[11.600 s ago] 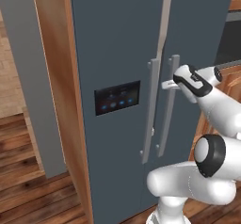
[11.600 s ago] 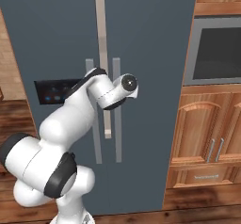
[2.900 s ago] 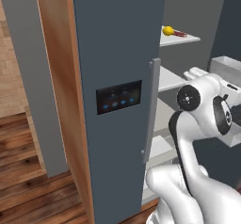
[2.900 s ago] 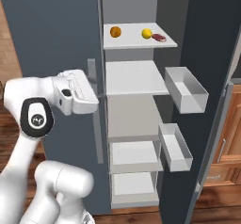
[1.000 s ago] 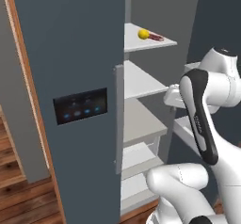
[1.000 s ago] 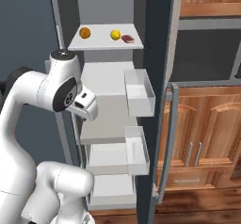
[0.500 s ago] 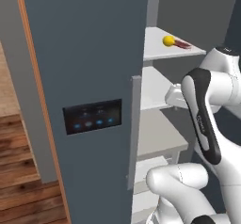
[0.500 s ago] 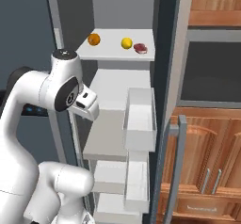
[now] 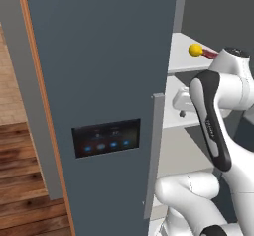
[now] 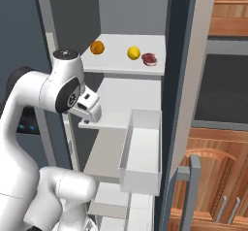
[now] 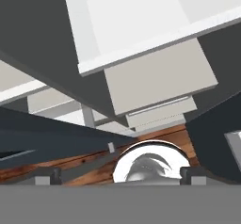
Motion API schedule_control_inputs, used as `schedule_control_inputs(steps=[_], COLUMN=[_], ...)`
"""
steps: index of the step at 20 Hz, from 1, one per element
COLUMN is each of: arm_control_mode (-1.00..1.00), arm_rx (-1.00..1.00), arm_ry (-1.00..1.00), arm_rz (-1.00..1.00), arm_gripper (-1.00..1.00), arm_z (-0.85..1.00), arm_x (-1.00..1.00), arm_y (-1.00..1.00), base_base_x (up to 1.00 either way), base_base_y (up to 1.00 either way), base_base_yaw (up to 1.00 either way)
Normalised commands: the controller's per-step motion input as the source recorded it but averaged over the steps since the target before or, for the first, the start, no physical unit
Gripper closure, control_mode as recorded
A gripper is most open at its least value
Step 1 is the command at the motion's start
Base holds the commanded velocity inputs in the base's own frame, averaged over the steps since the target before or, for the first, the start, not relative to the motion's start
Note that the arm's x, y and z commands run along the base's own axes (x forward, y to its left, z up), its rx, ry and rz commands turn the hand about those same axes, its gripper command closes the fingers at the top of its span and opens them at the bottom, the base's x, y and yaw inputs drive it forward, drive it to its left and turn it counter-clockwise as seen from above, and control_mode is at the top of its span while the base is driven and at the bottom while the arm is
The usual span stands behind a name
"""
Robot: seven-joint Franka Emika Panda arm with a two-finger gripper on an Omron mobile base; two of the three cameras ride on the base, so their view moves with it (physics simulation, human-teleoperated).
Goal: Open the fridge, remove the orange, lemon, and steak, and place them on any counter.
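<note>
On your right, brown wooden cabinets stand beside the open appliance, their doors fitted with slim vertical metal handles. Above them you see a dark built-in oven with a grey frame, and more brown wood above that. On your far left, a wood plank floor runs past a grey wall edged by an orange-brown wooden panel.

Arm folded at chest height, end effector wide open, empty.
</note>
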Motion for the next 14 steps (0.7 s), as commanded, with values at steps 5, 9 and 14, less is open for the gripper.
schedule_control_inputs(steps=[5, 9, 14], arm_control_mode=[-1.00, -1.00, -1.00], arm_rx=[-0.07, -0.13, -0.16], arm_ry=[-0.30, -0.36, -0.32], arm_rz=[0.03, 0.00, 0.00], arm_gripper=[-1.00, -1.00, -1.00], arm_z=[0.40, 0.62, 0.52], arm_x=[0.00, 0.00, 0.10], arm_y=[-0.17, -0.19, -0.35], base_base_x=[0.00, 0.00, 0.00], base_base_y=[0.00, 0.00, 0.00], base_base_yaw=[0.00, 0.00, 0.00])
